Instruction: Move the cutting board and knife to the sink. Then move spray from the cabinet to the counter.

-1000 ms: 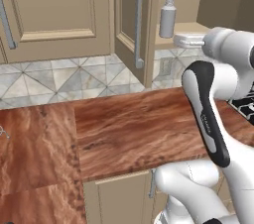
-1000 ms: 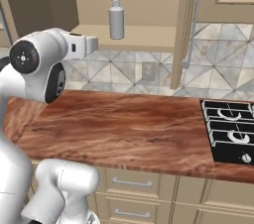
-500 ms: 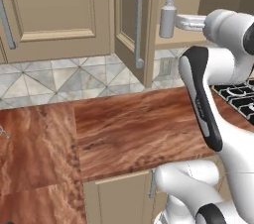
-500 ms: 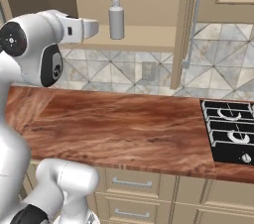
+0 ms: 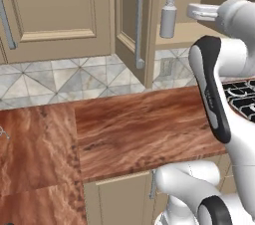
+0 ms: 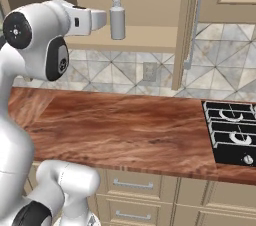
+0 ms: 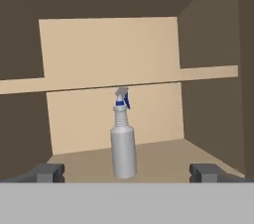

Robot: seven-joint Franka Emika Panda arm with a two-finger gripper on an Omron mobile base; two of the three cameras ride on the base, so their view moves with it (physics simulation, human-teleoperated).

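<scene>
1. The spray (image 7: pixel 123 141) stands upright on the bottom shelf (image 6: pixel 150 37) of the open cabinet, near the shelf's front edge, with its blue and white nozzle at the top.
2. The gripper (image 7: pixel 127 172) is raised to the shelf's height and points at the bottle; its jaws are wide apart and hold nothing, and the bottle is between the two fingertips (image 7: pixel 48 171) but farther in.
3. The open cabinet door (image 5: pixel 133 20) with its grey handle hangs just beside the spray, between it and the closed cabinet.
4. The counter (image 6: pixel 125 130) below is bare wood.
5. The right base view shows a black stove top (image 6: pixel 232 137) at the counter's right end and a wall socket (image 6: pixel 148 71) on the tiled wall.
6. The hand view shows a second shelf (image 7: pixel 119 82) above the bottle.
</scene>
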